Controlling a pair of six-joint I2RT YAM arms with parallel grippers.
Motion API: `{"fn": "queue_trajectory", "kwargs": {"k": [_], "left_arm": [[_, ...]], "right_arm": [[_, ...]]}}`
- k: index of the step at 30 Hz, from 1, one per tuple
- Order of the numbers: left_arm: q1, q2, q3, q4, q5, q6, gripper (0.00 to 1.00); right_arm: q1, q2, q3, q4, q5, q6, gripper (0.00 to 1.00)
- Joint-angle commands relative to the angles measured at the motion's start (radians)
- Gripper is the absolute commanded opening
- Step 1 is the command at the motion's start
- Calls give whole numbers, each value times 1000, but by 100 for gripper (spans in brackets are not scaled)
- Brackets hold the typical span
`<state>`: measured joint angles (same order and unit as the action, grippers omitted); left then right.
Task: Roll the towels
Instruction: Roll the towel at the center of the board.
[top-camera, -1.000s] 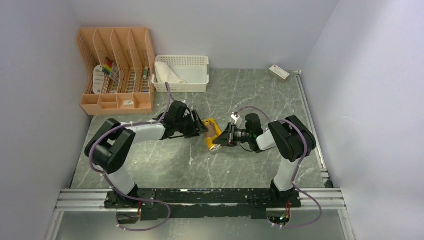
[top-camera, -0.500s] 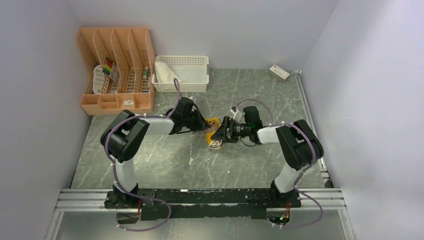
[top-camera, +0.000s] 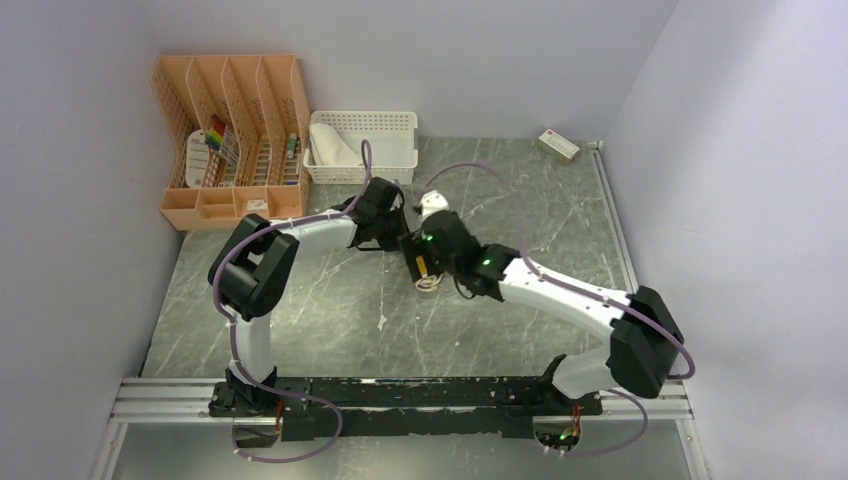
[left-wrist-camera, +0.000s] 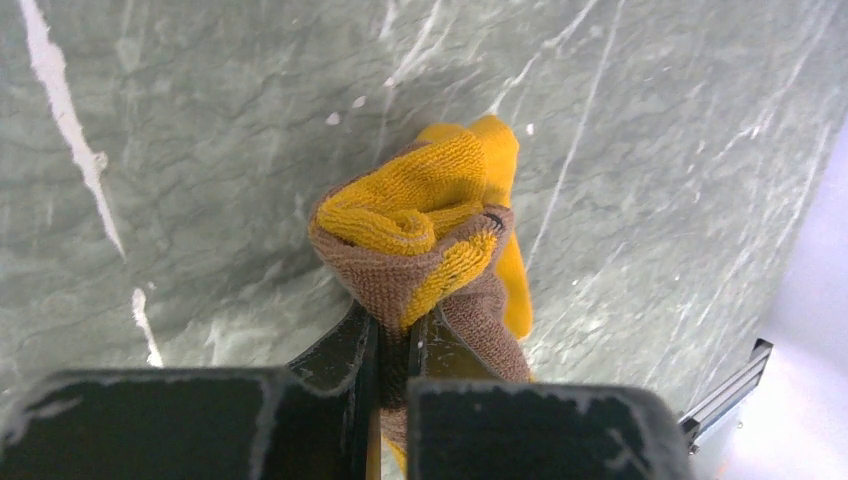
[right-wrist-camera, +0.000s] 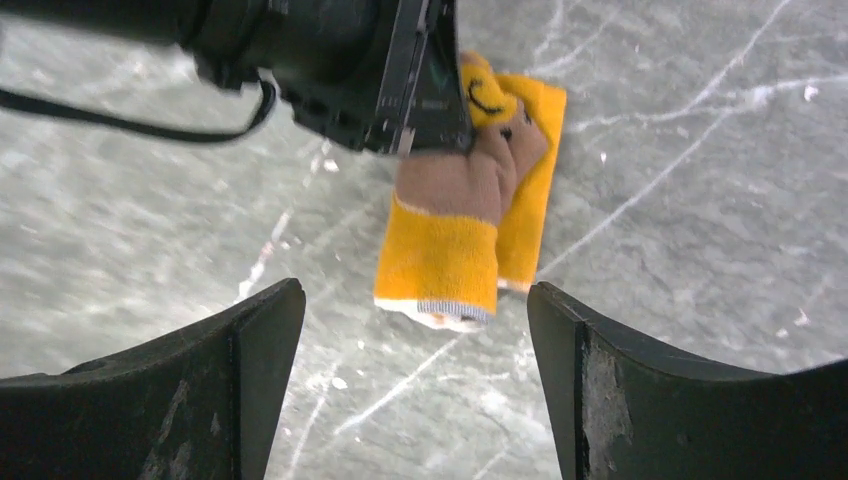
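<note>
Yellow towel (right-wrist-camera: 447, 255) sits mid-frame on the table (top-camera: 330, 330), loosely folded rather than rolled, one end pinched in the closed left claw (left-wrist-camera: 392, 338). Right claw (right-wrist-camera: 412, 300) hovers over it, wide open and empty. White towel (top-camera: 335, 148) lies in the basket (top-camera: 365, 118), upper left.

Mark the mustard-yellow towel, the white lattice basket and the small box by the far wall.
mustard-yellow towel (right-wrist-camera: 438, 262): right wrist view, the yellow panel below the brown patch.
white lattice basket (top-camera: 395, 173): top external view, its near wall.
small box (top-camera: 558, 146): top external view, its top face.

Left jaws tight, right jaws wide
</note>
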<state>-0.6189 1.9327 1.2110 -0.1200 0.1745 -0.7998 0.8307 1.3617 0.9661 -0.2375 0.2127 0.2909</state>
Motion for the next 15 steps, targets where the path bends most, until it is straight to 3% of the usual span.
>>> {"fn": "queue_trajectory", "kwargs": {"k": [1,5,15], "left_arm": [[-5,-24,8,-123,-61,33,7],[-5,-22,-6,-116,-44,24,7],[-5,-7,-20,-106,-9,27,7]], "right_arm": [[129,112,15,-158,325,-50,82],[195,206,24,-133,369,-20,82],[218,327,86,-67,464,-18,81]]}}
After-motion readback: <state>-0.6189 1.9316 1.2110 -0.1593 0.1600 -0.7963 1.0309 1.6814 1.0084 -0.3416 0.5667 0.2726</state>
